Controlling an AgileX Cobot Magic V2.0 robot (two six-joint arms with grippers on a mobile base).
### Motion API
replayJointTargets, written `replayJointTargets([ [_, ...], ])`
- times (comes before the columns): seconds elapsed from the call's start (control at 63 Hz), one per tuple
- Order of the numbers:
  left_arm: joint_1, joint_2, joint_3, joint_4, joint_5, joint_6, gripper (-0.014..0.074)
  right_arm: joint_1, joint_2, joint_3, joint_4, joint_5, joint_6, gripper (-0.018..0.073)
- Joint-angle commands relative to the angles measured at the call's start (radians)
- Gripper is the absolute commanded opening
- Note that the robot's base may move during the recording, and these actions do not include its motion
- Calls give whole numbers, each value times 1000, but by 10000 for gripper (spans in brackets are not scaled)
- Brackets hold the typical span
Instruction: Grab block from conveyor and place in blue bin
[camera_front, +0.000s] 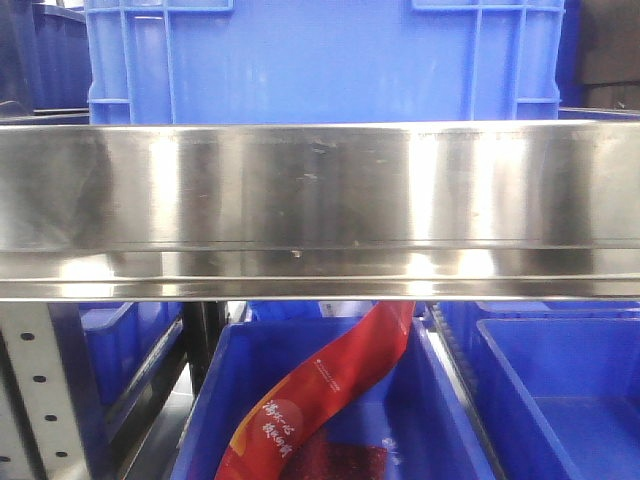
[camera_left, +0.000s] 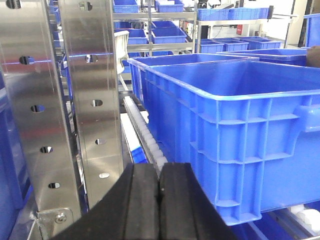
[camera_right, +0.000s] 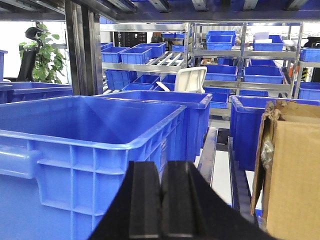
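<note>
Front view: my sight is mostly filled by a wide brushed stainless-steel rail (camera_front: 320, 210) running straight across the frame. Above it stands a large blue ribbed plastic bin (camera_front: 320, 60). Below the rail I see an open blue plastic bin (camera_front: 215, 420) holding a red printed plastic pouch (camera_front: 330, 395) that leans diagonally, with another blue bin (camera_front: 560, 390) just beside it on the right. A grey perforated metal upright (camera_front: 40, 400) stands at lower left. I find neither the small light-blue block nor the conveyor here.

Left wrist view: the left hand (camera_left: 159, 200) shows two black rubber-faced fingers (camera_left: 137, 205) pressed together, nothing between them. Ahead and to the right sits a deep blue ribbed plastic crate (camera_left: 240, 145) on a white roller track (camera_left: 145, 135). Perforated stainless-steel posts (camera_left: 65, 100) rise at left. No block visible.

Right wrist view: the right hand (camera_right: 160, 205) likewise has its black fingers (camera_right: 142, 205) closed flat against each other, empty. A big blue plastic crate (camera_right: 80, 150) lies ahead at left; a brown cardboard box (camera_right: 295, 170) stands at right. Shelving with many blue bins (camera_right: 240, 55) fills the background, a green potted plant (camera_right: 47, 60) at far left. Block and conveyor are out of sight in all three views.
</note>
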Motion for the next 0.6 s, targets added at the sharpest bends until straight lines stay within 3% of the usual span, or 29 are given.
replayJointTargets([
  [0.0,4,-5,3,-5,-14,-1,-111,-8,-7,3,-1,-25,-3,-168],
  [0.461,4,-5,3,-5,-14,-1,-111,-8,-14,26,-1,-10,-3,-168],
  [0.588,4,-5,3,-5,-14,-1,-111,-29,-69,97,-46,-15,-3,-168],
])
